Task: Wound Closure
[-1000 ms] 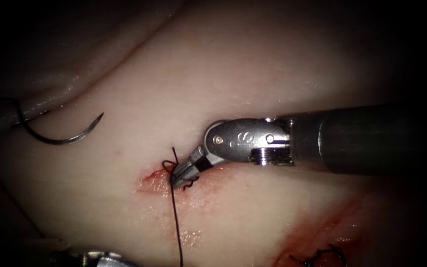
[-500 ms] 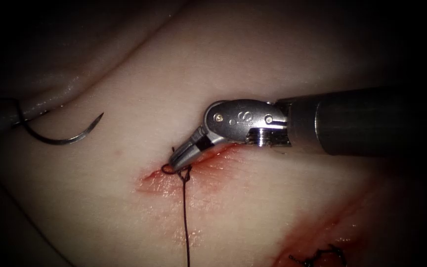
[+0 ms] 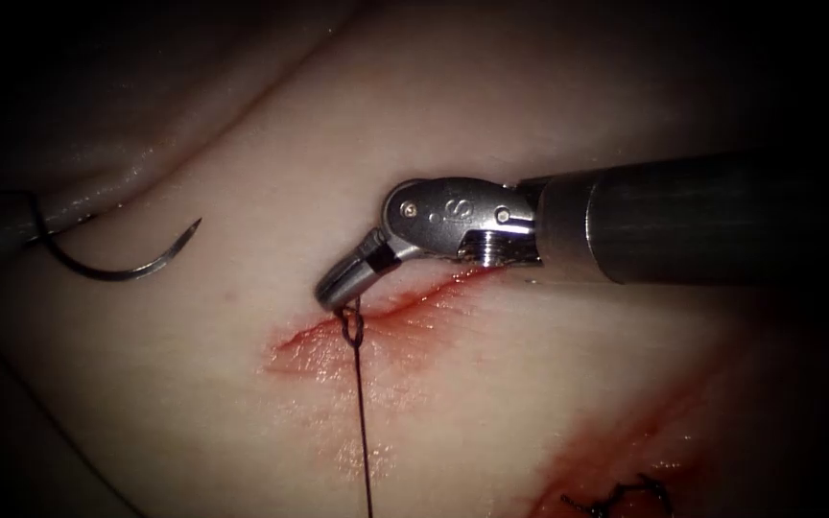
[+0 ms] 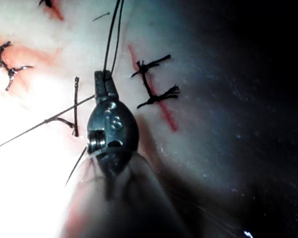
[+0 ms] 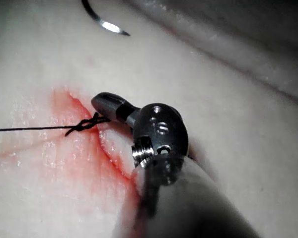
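Endoscope view: right tool [image 3: 338,295] jaws clamped on thread [image 3: 362,403] by knot at cut [image 3: 376,321], likely for tension. Left tool [image 4: 105,82] grips thread. Needle [image 3: 117,264] free, upper left, on tissue [image 3: 530,403].

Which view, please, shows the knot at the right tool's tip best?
The right wrist view: the knot sits beside the right tool, on thread over red fluid. The endoscope view shows the knot smaller, under the tool.

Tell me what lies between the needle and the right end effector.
In the endoscope view, bare tissue separates the needle, lying free left of the cut, from the right end effector, shut on the thread.
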